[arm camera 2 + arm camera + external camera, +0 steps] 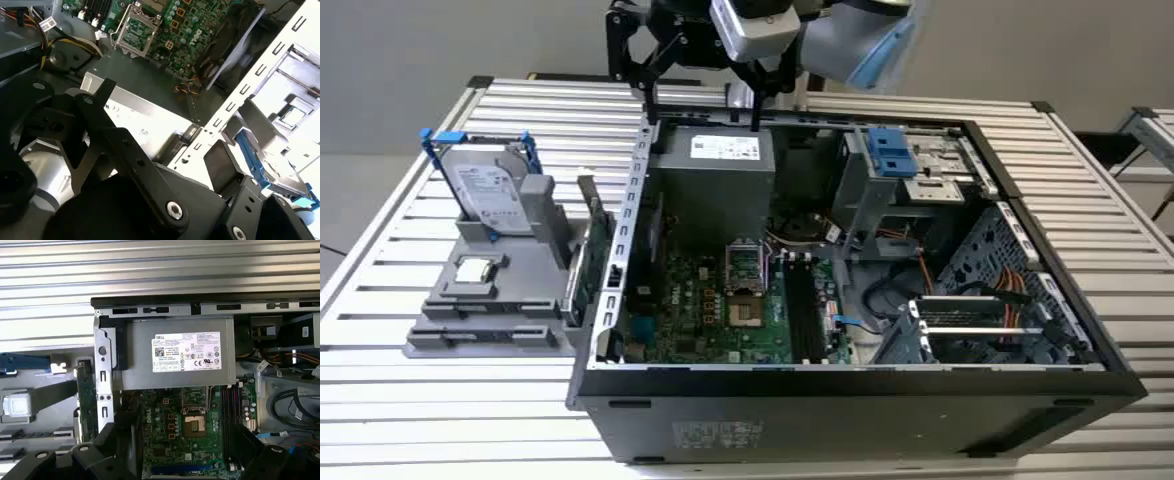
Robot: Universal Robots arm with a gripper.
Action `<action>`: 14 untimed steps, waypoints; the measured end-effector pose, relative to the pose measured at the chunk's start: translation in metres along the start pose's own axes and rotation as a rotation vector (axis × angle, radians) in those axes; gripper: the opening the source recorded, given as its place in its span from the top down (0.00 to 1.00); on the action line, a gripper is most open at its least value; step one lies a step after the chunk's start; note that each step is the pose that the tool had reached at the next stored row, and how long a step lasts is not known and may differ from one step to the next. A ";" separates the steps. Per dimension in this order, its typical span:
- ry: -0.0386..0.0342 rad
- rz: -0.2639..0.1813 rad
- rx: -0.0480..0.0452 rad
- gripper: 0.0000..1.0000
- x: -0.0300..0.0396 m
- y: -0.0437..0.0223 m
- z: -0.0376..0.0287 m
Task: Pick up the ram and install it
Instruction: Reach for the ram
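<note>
Just outside the open computer case, thin circuit boards are seen standing on edge in a grey holder; which of them, if any, is the ram cannot be told. The green edge of one board is shown in the first wrist view, close against the case's perforated side wall. On the same holder, a processor chip is laid flat and a silver hard drive with a blue bracket is propped upright, farther toward the exterior view's left. Inside the case, the motherboard and its dark memory slots are exposed beside the grey power supply. The gripper is held above the case's far edge, over the power supply, its jaws spread wide apart and clear of every part. Case and holder are carried on a slatted metal worktop.
</note>
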State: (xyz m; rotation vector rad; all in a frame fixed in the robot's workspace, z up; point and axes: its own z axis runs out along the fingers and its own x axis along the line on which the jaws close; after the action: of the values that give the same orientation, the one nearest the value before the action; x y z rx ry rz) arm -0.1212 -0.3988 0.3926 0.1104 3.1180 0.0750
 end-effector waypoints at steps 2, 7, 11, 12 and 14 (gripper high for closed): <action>0.0000 0.000 0.0000 0.00 0.0000 0.0000 0.0000; -0.0001 0.000 0.0000 0.00 0.0000 0.0000 0.0000; 0.0000 0.000 0.0000 0.00 0.0000 0.0000 0.0000; 0.0000 0.000 0.0000 0.00 0.0000 0.0000 0.0000; 0.0000 0.000 0.0000 0.00 0.0000 0.0000 0.0000</action>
State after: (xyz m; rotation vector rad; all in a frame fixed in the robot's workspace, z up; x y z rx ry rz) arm -0.1212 -0.3988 0.3926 0.1104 3.1180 0.0750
